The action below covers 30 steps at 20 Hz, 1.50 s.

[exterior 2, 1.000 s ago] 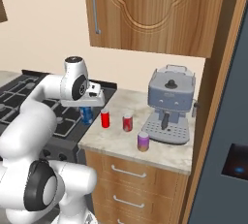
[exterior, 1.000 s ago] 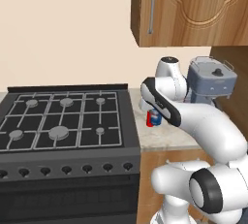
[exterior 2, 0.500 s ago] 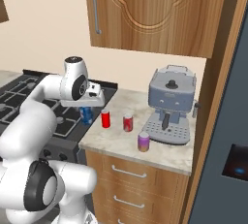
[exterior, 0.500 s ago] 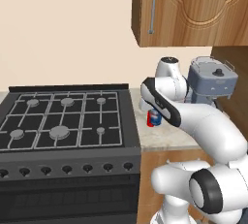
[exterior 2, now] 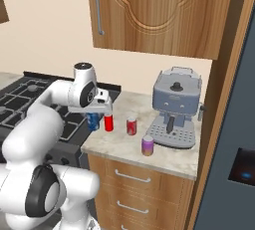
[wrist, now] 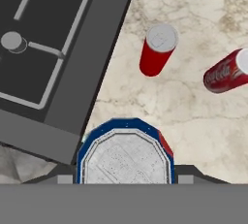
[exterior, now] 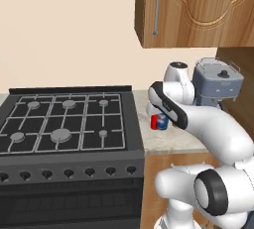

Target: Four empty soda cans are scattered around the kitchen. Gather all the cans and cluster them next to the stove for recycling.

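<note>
Where the marble counter meets the right edge of the stove, the gripper points straight down with the blue-and-white can between its fingers; in the hand view that can's silvery top sits right at the bottom, with a dark finger tip showing at each side of it, so the jaws are closed on the can. The can stands upright, just beside the stove's dark side rim, and whether its base touches the counter I cannot tell. In the left base view the same can peeks out below the white forearm, blue with a red patch. A red can stands upright just beside the held one, on its side away from the stove, and a reddish-pink can with white lettering stands near it, further along the counter; the hand view shows these two and apart from each other on the marble. The pale pink-lilac can stands nearer the front edge of the counter, just beside the base of the grey-blue coffee machine, well apart from the stove. A wooden wall cabinet hangs above the counter
</note>
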Motion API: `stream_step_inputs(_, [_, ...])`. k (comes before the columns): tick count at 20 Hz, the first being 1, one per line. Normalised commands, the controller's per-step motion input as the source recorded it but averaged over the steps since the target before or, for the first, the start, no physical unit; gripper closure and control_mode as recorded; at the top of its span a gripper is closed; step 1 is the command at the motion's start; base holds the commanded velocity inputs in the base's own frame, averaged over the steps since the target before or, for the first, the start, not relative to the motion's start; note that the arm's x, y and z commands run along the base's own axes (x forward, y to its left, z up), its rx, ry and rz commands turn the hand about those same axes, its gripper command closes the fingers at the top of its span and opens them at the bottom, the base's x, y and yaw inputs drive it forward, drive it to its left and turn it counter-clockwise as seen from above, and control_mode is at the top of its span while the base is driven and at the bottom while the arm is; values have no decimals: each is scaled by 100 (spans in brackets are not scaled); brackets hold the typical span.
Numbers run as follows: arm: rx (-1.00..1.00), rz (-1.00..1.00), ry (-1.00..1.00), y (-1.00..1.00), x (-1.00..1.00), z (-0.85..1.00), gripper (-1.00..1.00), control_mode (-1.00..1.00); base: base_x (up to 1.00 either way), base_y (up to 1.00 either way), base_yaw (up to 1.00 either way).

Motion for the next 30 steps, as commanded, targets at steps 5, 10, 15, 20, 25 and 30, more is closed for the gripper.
stream_step_inputs(5, [0, 0, -1, -2, 20, -24, 100, -100, 0, 0, 0])
stream_step_inputs(10, [0, 0, 0, 0, 22, -26, 100, -100, 0, 0, 0])
stream_step_inputs(15, [1, 0, 0, -3, 12, -23, 100, -100, 0, 0, 0])
stream_step_inputs(20, [2, 0, 0, -13, 1, -16, 100, -100, 0, 0, 0])
stream_step_inputs(25, [1, 0, -2, -9, 2, -16, 100, -100, 0, 0, 0])
stream_step_inputs(30, [0, 0, -4, 0, 16, -20, 100, -100, 0, 0, 0])
